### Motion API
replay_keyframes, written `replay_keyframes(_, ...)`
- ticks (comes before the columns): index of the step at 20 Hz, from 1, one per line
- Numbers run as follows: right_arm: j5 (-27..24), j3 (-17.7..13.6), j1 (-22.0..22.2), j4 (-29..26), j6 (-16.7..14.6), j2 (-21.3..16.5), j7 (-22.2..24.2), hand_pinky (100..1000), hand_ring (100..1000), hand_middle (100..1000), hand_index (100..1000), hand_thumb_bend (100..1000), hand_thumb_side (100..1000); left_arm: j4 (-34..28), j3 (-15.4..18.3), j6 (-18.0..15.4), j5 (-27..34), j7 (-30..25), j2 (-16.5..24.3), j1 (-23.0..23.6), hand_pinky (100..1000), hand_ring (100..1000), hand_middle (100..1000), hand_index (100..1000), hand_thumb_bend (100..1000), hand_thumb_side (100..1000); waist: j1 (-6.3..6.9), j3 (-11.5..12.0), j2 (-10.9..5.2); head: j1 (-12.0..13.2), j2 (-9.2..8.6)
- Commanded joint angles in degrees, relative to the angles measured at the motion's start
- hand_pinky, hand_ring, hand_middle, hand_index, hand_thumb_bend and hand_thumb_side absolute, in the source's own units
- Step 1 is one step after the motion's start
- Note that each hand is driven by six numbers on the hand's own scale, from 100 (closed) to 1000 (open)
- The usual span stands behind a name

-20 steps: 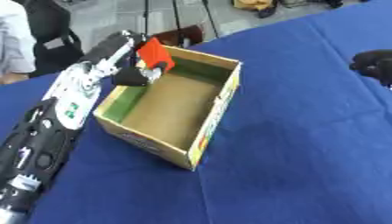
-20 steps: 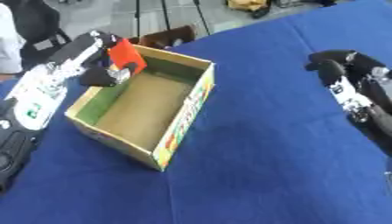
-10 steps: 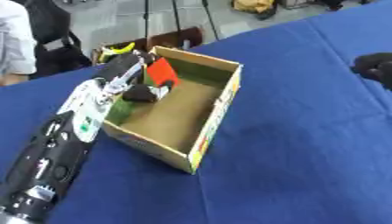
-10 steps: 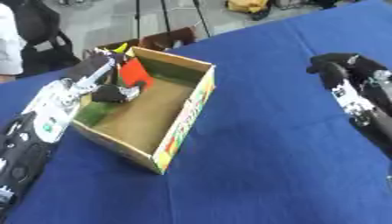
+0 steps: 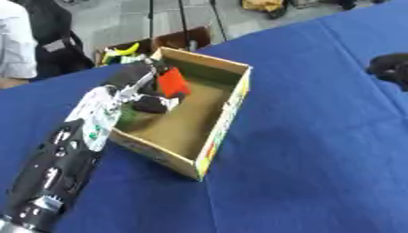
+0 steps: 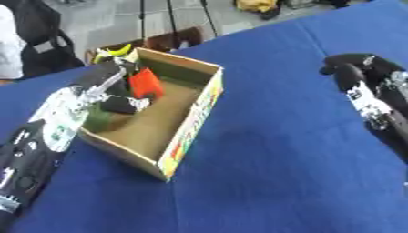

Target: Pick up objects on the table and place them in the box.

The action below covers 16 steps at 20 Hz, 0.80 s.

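Lowered further since 1 s ago, the left hand (image 5: 147,93) is now reached down inside the box (image 5: 226,113), w/ the red object (image 5: 172,83) pinched between its fingers, close to the far-left wall and above the box floor. Whether the object touches the floor can't be told. The right hand (image 6: 357,73) is seen at the right edge over the blue table (image 6: 287,150), fingers curled, nothing held.

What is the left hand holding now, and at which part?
The left hand holds a red block inside the box, seemingly by its lower left side; the exact contact cannot be told. The right hand holds nothing.
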Motion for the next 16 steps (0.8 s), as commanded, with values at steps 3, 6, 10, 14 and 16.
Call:
replay_keyframes(3, -0.19, -0.29, -0.49, -1.04, 0.0, -0.02, -0.17, 886, 887, 672, 782, 234, 784, -1.02, 0.21, -1.84, -1.7, -4.76, 1.71, -0.63, 575, 756, 846, 955, 743, 571, -1.09, 0.31, -1.3, -0.27, 0.48)
replay_keyframes(6, -0.19, -0.31, -0.35, -1.04, 0.04, 0.08, -0.21, 886, 887, 672, 782, 234, 785, -1.8, 0.73, -2.16, -2.63, -7.67, 2.18, -0.39, 617, 798, 876, 979, 956, 597, -1.27, 0.43, -1.45, -0.27, 0.87)
replay_keyframes(10, -0.21, -0.32, -0.26, -1.05, 0.04, 0.31, -0.26, 886, 887, 672, 782, 234, 786, -4.1, 1.97, -2.31, -1.89, -9.97, 2.97, -0.03, 629, 813, 894, 1000, 1000, 730, -1.63, 0.71, -1.63, -0.2, 1.25)
replay_keyframes(14, -0.19, -0.37, 0.01, -1.11, 0.08, 0.61, -0.4, 886, 888, 672, 782, 233, 787, -6.92, 3.71, -1.88, 1.24, -9.55, 4.42, 0.2, 613, 802, 886, 1000, 1000, 902, -2.01, 1.23, -1.95, -0.49, 1.35)
replay_keyframes(16, -0.24, -0.33, 0.09, -1.21, 0.08, 0.8, -0.43, 885, 887, 672, 782, 233, 787, -7.97, 4.76, -1.19, 3.0, -8.32, 5.22, 0.18, 592, 787, 874, 1000, 1000, 967, -2.24, 1.44, -2.12, -0.66, 1.24)
